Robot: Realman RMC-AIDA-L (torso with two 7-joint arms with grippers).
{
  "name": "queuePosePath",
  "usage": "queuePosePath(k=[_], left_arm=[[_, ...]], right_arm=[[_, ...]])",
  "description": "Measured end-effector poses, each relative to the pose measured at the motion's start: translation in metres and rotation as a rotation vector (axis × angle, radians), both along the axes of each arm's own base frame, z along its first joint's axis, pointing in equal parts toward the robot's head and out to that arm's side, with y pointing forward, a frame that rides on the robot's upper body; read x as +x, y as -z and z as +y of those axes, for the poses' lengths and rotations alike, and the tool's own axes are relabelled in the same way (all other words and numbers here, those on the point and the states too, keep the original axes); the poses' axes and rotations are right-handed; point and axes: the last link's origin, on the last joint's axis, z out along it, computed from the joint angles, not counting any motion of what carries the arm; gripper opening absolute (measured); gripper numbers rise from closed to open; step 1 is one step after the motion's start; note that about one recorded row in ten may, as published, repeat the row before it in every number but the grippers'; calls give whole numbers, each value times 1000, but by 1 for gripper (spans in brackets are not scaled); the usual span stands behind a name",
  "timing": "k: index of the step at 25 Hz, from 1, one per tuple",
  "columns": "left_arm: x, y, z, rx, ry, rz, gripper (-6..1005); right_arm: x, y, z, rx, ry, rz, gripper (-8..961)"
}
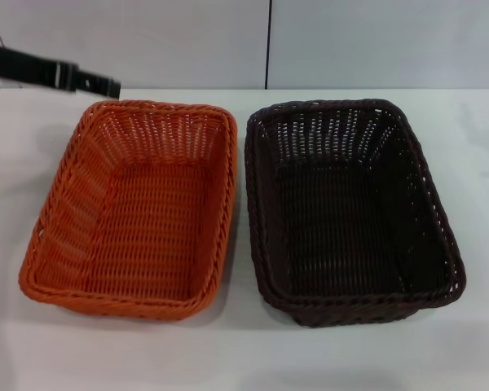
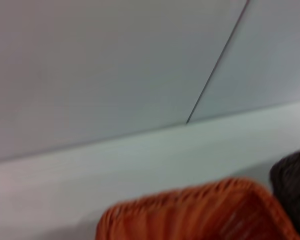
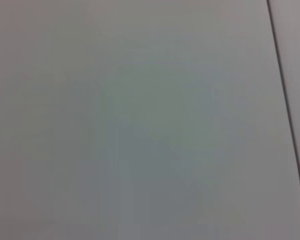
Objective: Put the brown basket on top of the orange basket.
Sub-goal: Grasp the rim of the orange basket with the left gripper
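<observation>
Two baskets of matching size stand side by side on the white tabletop (image 1: 473,350), both upright and empty. By the clock face of the head view, the orange basket (image 1: 134,208) occupies the 9 o'clock half and the brown basket (image 1: 350,208) the 3 o'clock half. Their long rims run near each other at centre; they do not touch.

Step in hand: approach. No stacking has begun, and the brown basket rests on the tabletop with nothing gripping it.

A dark arm segment (image 1: 53,73) enters the head view at 10 o'clock, just behind the far corner of the orange basket. The left wrist view shows that basket's braided rim close by and a sliver of the brown one beside it. The state of the left claw itself, open or closed, cannot be told. The right claw is out of sight; its wrist view shows only a plain pale surface with one dark seam.

Next move, as a judgement: a claw must reach the orange basket's rim, clamp it, lift clear of the brown rim, carry toward 3 o'clock and lower with the long sides aligned. A one-sided grip may tilt the basket.
</observation>
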Motion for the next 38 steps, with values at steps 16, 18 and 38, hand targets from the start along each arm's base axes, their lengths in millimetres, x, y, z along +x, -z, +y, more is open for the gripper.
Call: queuePosePath(k=[16,18,38], left_arm=[[-44,20,-10,-17,-273,108,840],[-48,23,-12,-23,-287,117,836],[-78,55,-28,-64,-359,172,791]], right_arm=[[-12,12,7,-37,-18,-35,743],[-16,12,9,-37,-26,-36,743],[-30,15,16,-56,-69,-68,743]])
